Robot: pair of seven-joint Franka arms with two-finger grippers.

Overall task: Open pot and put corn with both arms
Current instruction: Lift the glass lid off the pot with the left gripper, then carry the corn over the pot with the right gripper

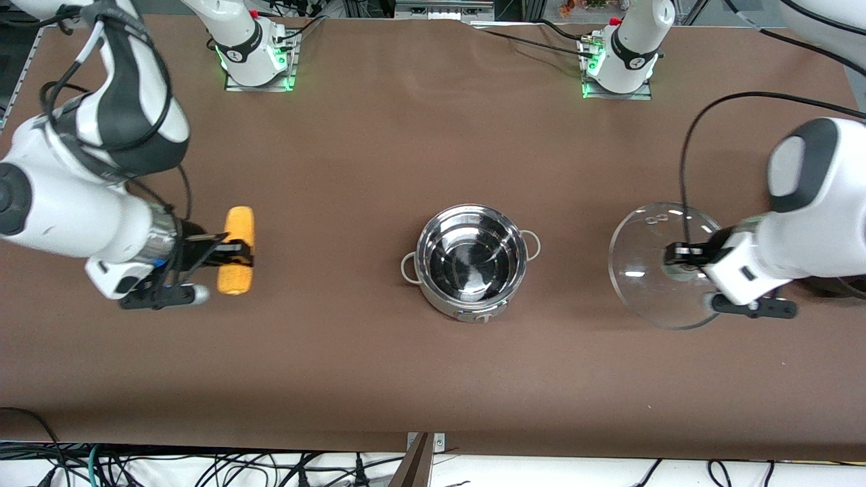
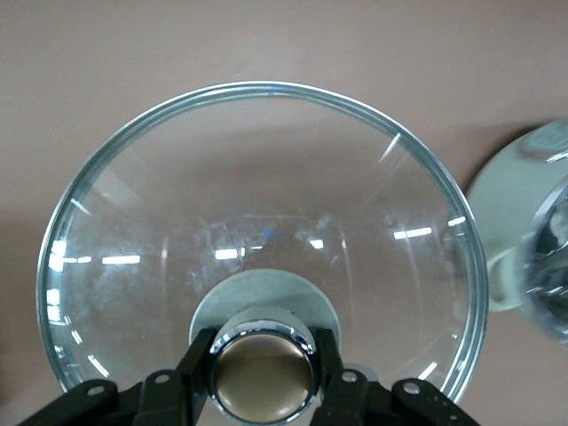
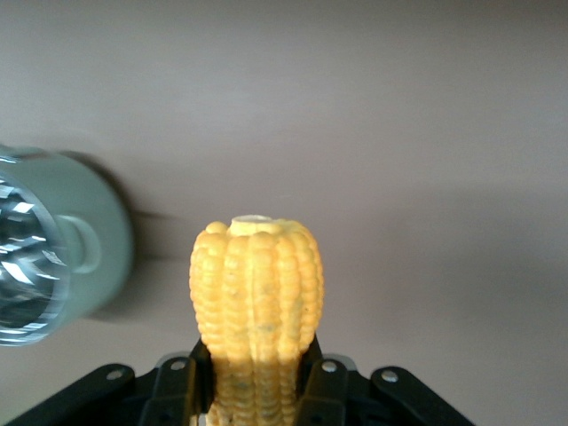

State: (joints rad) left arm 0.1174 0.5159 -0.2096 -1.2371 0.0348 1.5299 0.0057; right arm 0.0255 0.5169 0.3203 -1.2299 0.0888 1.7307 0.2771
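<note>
Front view shows us the open pot (image 1: 471, 260) mid-table, our right gripper (image 1: 233, 251) clenched across the corn (image 1: 237, 250), our left gripper (image 1: 678, 254) clamping the lid (image 1: 653, 264) knob; tilting could slip the corn out.

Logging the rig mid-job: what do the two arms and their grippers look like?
Both arms are glossy white jointed shells with black joint bands. The right arm carries looped black cables; a black cable arcs to the left arm. Both bases glow green. The right gripper and left gripper are black, with bolted black fingers.
</note>
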